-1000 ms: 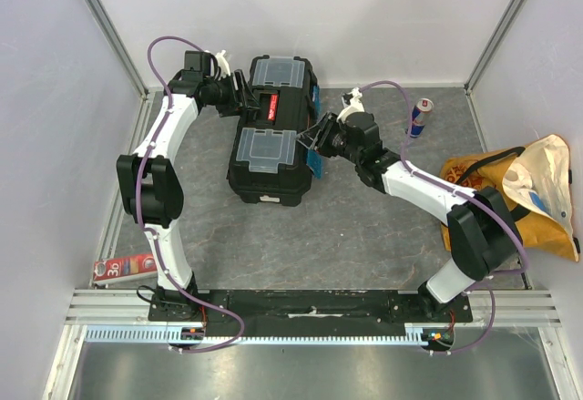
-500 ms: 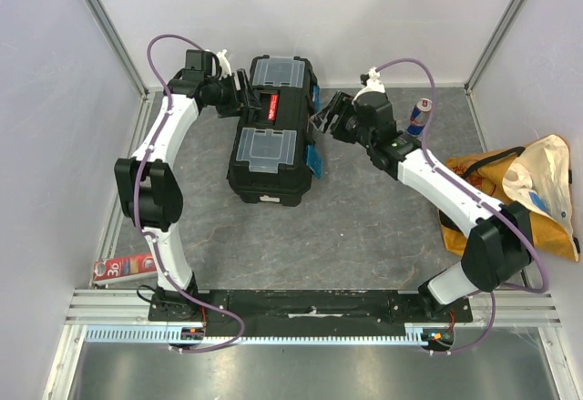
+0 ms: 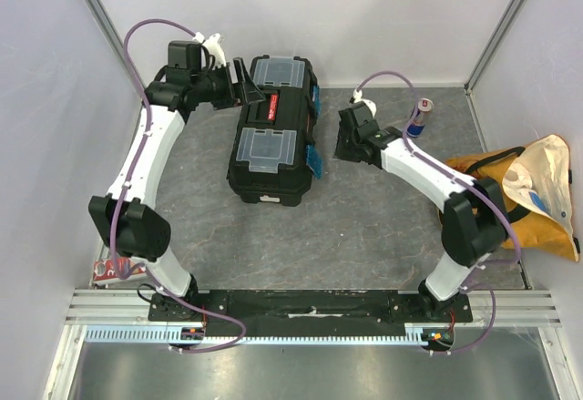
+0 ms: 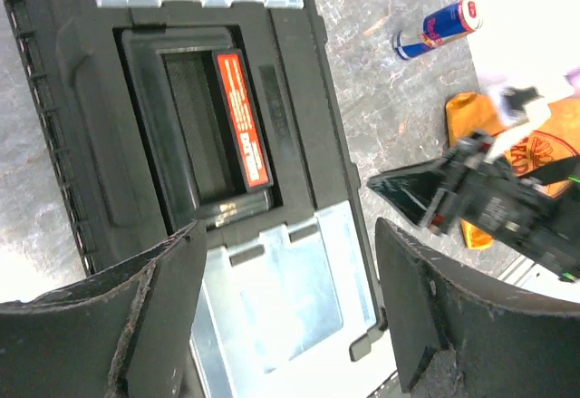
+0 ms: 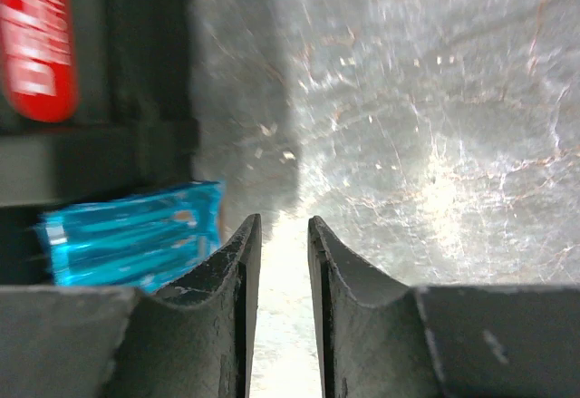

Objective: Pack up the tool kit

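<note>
The tool kit, a black toolbox (image 3: 284,127), lies shut in the middle of the table, with two clear lids (image 3: 266,148) and a red handle label (image 4: 243,117). Blue latches (image 3: 312,160) show on its right side. My left gripper (image 3: 246,86) hovers over the box's back left, by the handle. Its jaws are wide open with nothing between them, and the left wrist view shows the near clear lid (image 4: 290,289) below them. My right gripper (image 3: 342,145) points down at the bare table just right of the box. Its fingers (image 5: 237,262) stand a narrow gap apart and empty, beside a blue latch (image 5: 136,235).
A blue-silver drink can (image 3: 417,119) stands at the back right. A yellow-orange fabric bag (image 3: 524,190) lies against the right wall. A red packet (image 3: 107,269) sits at the near left, partly behind my left arm. Frame posts and walls close in the table.
My left arm has risen, and its jaws have opened wider. My right gripper left the latches, swung off to the box's right, and its jaws narrowed.
</note>
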